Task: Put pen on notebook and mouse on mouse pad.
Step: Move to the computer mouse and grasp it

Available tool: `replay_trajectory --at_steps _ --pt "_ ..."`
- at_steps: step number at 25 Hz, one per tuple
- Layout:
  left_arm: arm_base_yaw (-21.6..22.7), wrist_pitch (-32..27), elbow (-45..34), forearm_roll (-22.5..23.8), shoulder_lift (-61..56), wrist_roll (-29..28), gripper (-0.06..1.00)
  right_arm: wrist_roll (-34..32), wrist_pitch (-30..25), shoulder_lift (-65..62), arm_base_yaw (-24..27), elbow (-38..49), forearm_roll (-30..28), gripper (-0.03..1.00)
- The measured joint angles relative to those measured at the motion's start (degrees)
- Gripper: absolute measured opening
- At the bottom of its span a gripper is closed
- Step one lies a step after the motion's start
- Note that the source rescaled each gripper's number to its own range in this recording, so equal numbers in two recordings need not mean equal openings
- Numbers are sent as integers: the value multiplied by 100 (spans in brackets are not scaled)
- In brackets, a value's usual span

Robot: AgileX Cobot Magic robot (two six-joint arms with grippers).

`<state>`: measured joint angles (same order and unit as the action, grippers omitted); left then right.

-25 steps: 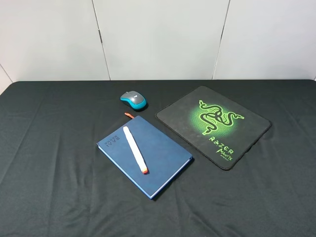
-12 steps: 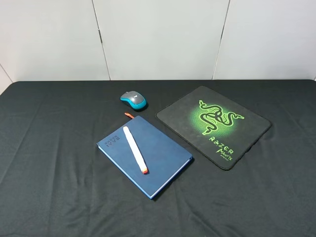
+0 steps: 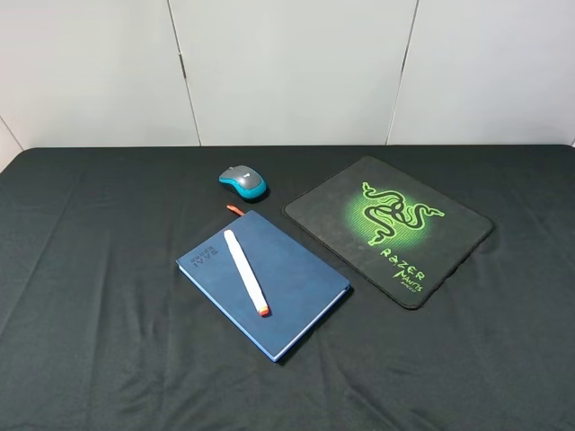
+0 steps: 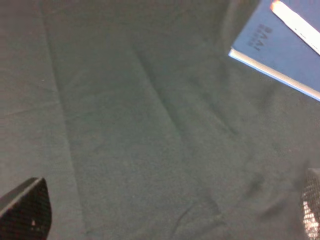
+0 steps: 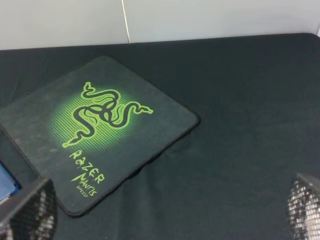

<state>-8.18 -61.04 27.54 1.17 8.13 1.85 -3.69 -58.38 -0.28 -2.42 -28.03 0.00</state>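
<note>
The white pen [image 3: 245,271] lies slantwise on the dark blue notebook [image 3: 296,280], its orange-red tip toward the table's front. On the black cloth behind the notebook, off the pad, sits the grey and turquoise mouse [image 3: 243,181]. To the right is the black mouse pad [image 3: 389,229] with its green snake logo, and nothing rests on it. Neither arm shows in the exterior high view. My left gripper [image 4: 167,215] is open over bare cloth, with the notebook [image 4: 285,52] and pen [image 4: 297,22] ahead of it. My right gripper [image 5: 165,210] is open, facing the mouse pad [image 5: 100,125].
A black cloth [image 3: 108,314] covers the whole table, with soft wrinkles on its left side. White wall panels [image 3: 287,72] stand behind the far edge. A blue sliver of the notebook [image 5: 6,184] shows beside the pad in the right wrist view.
</note>
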Motion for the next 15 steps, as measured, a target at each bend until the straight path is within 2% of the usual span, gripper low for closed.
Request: replay_trajectory --at_steps 9,15 --pt "798 15 0 -192 -781 279 100 0 0 0 0 0 0 100" --pt "857 16 0 -192 -828 302 100 0 0 0 0 0 0 100"
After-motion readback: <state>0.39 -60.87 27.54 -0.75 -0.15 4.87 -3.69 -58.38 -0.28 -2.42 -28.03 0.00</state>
